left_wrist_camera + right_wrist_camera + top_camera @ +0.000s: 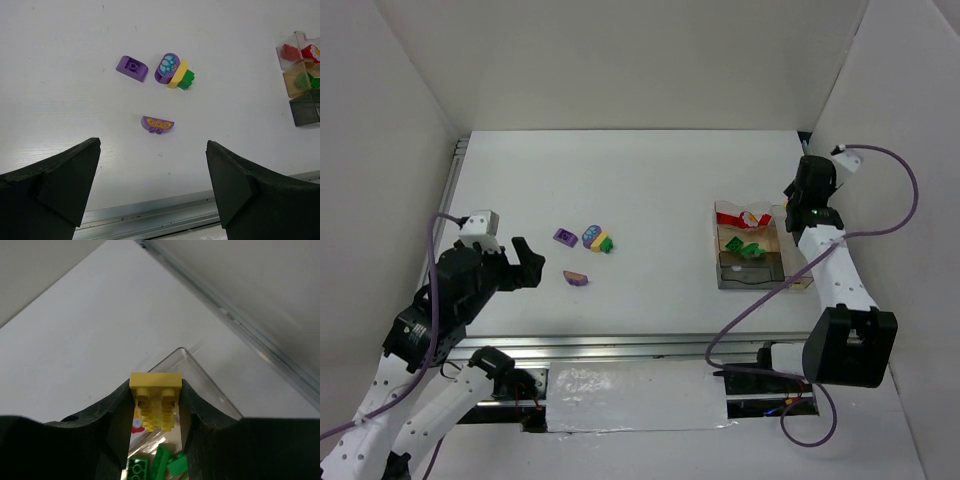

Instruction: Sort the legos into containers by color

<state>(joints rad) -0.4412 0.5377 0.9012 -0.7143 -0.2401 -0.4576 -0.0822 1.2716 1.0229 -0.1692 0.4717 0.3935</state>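
Note:
My right gripper (155, 390) is shut on a yellow lego (155, 400), held above the clear containers (752, 258) at the right of the table. Green legos (160, 465) lie in the bin below it; red ones (752, 217) fill the far bin. My left gripper (152, 170) is open and empty, high near the table's front edge. Ahead of it lie a purple half-round lego with a yellow pattern (157, 124), a purple lego (132, 68), and a cluster of a purple, a yellow and a green lego (174, 73). These also show in the top view (585, 240).
A metal rail (620, 345) runs along the table's near edge, another (452, 190) along the left edge. White walls enclose the table on three sides. A cable (760, 300) hangs from the right arm beside the containers.

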